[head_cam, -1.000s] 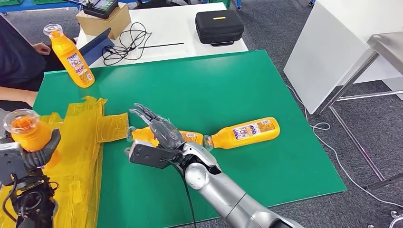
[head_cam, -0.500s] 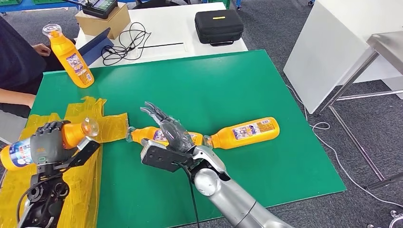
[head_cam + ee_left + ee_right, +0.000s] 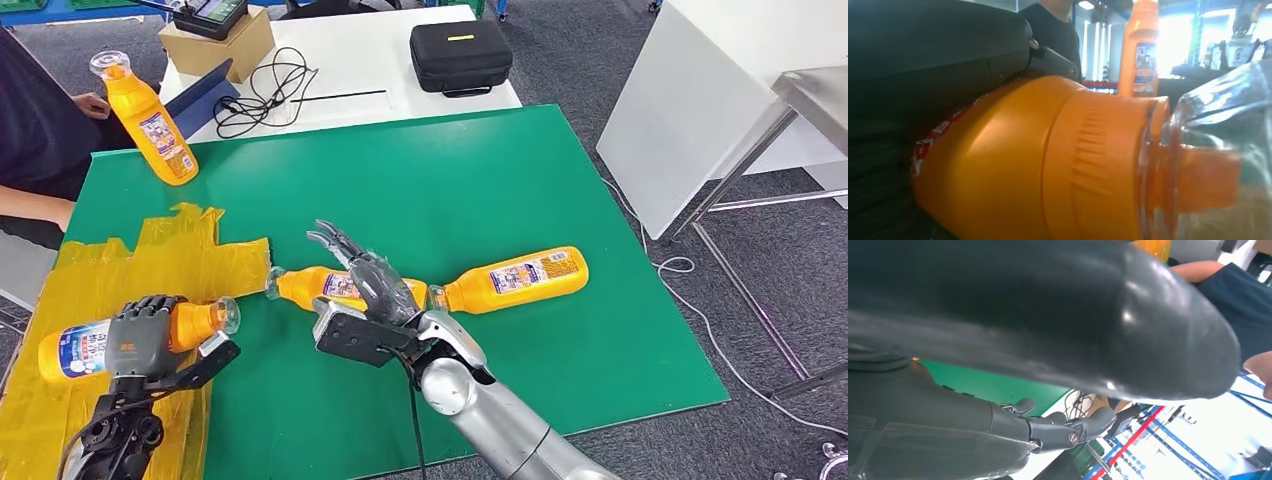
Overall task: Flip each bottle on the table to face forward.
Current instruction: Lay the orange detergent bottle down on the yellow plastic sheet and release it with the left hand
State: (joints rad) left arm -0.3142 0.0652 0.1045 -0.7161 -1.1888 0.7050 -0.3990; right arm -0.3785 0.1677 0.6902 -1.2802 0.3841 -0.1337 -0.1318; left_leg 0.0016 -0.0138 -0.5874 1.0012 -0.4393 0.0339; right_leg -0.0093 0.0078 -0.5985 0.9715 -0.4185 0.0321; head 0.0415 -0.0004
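Note:
My left hand (image 3: 140,340) grips an orange bottle (image 3: 195,323) that lies on its side over the yellow plastic sheet (image 3: 150,260), clear cap toward the table's middle. In the left wrist view the bottle's shoulder (image 3: 1023,165) sits against my hand (image 3: 923,60). My right hand (image 3: 365,290) hovers with fingers spread over a second orange bottle (image 3: 310,287) lying on the green mat (image 3: 450,180); I cannot tell whether it touches. A third bottle (image 3: 515,275) lies just right of it. A fourth bottle (image 3: 150,120) stands at the mat's back left corner.
A person sits at the left edge, a dark sleeve (image 3: 40,110) and a forearm (image 3: 30,205) near the mat. Behind the mat a white table (image 3: 350,60) carries a black case (image 3: 460,55), cables (image 3: 260,90) and a cardboard box (image 3: 215,45). A white panel (image 3: 690,110) stands at the right.
My left hand has tipped its bottle from upright to lying on its side and lowered it onto the yellow sheet. My right hand has crept a little to the right over the middle bottle.

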